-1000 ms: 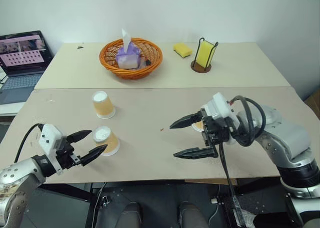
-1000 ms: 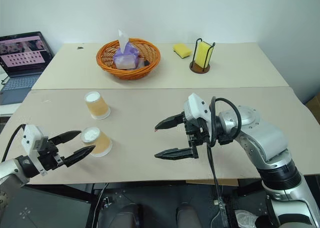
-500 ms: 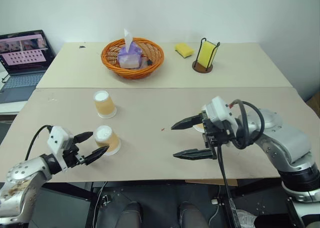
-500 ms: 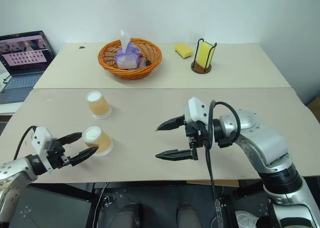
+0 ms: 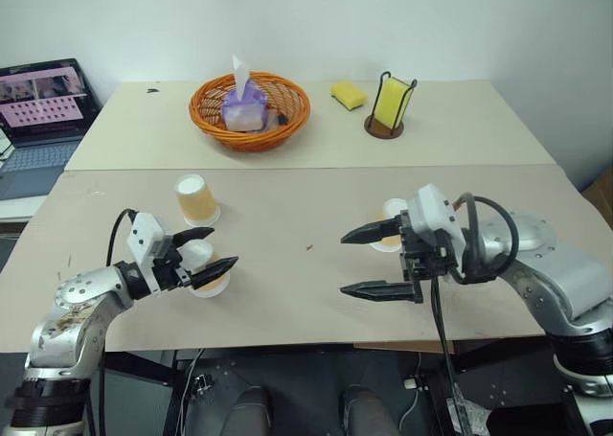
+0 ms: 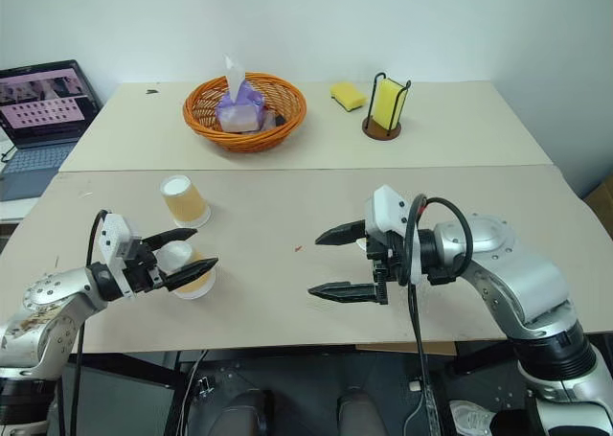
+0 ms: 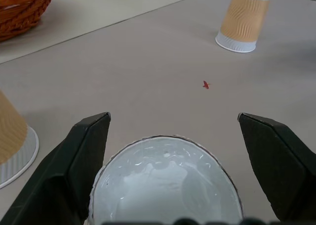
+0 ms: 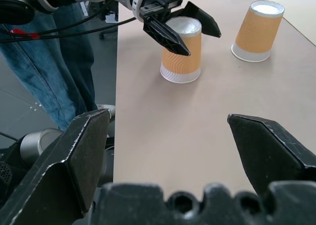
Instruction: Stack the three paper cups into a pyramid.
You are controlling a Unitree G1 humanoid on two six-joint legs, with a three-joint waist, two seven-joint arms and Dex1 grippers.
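With the left gripper (image 6: 182, 250) spread wide around the nearest cup (image 6: 185, 267), which stands upside down at the table's (image 6: 287, 216) seven o'clock, an off-centre closure could tip that light cup, while the right gripper (image 6: 330, 261) hangs open, empty.

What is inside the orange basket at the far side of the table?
The orange basket holds a purple tissue pack with a white tissue sticking up, and a small dark item by its right wall. The pack and wall hide anything below.
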